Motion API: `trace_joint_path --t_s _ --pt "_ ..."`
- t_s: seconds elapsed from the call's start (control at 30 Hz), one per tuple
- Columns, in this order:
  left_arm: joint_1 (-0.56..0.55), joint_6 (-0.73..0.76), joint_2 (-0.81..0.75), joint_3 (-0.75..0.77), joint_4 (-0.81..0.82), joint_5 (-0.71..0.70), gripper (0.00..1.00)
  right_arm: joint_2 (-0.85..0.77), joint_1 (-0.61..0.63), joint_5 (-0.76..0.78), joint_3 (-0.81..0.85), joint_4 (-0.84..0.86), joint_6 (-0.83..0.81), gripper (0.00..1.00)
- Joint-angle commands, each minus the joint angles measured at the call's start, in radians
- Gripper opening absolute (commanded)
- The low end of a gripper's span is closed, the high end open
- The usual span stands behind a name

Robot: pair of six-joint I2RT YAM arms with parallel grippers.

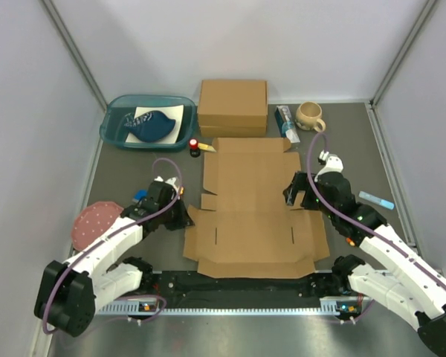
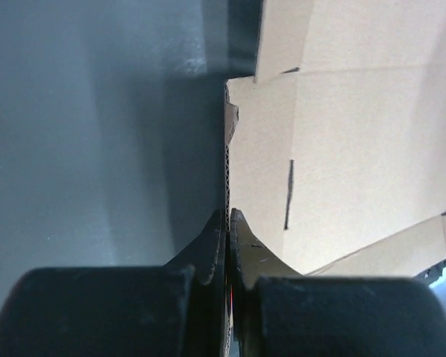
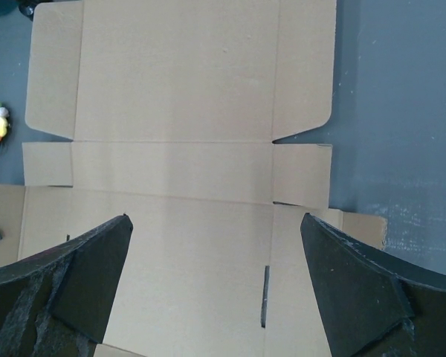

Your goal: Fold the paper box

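Two paper boxes [image 1: 253, 216], one mug [image 1: 310, 115]

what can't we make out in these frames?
- Top view: left pincer tips, hidden under its own wrist. The grip on the paper box shows only in the left wrist view.
- Right wrist view: right pincer height over the box. The near flaps are cut off by the bottom edge.
- Top view: tube label, too small.

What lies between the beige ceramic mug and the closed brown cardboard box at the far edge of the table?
A white and teal tube lies between the box and the mug; the top external view shows it.
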Motion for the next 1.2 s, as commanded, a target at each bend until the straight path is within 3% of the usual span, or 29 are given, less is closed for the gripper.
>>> trace_joint_path --t_s 0.0,0.27,0.6,0.77,0.93,1.17 --pt "-0.003 0.100 -0.050 0.108 0.035 0.069 0.00 -0.017 -0.005 -0.024 0.066 -0.008 0.006 0.98" --pt "-0.065 0.233 -0.050 0.495 0.032 0.088 0.00 -0.077 -0.005 -0.022 0.209 -0.057 -0.007 0.97" --pt "-0.115 0.391 -0.078 0.714 0.023 0.160 0.00 -0.206 -0.005 -0.014 0.374 -0.151 -0.034 0.96" --pt "-0.118 0.451 -0.053 0.814 0.023 0.278 0.00 -0.255 -0.005 0.004 0.393 -0.181 -0.043 0.96" --pt "-0.118 0.491 0.072 0.944 -0.007 0.368 0.00 -0.272 -0.005 -0.002 0.391 -0.201 -0.040 0.96" --pt "-0.116 0.571 0.381 1.348 -0.264 0.569 0.00 -0.280 -0.005 -0.016 0.411 -0.232 -0.040 0.96"
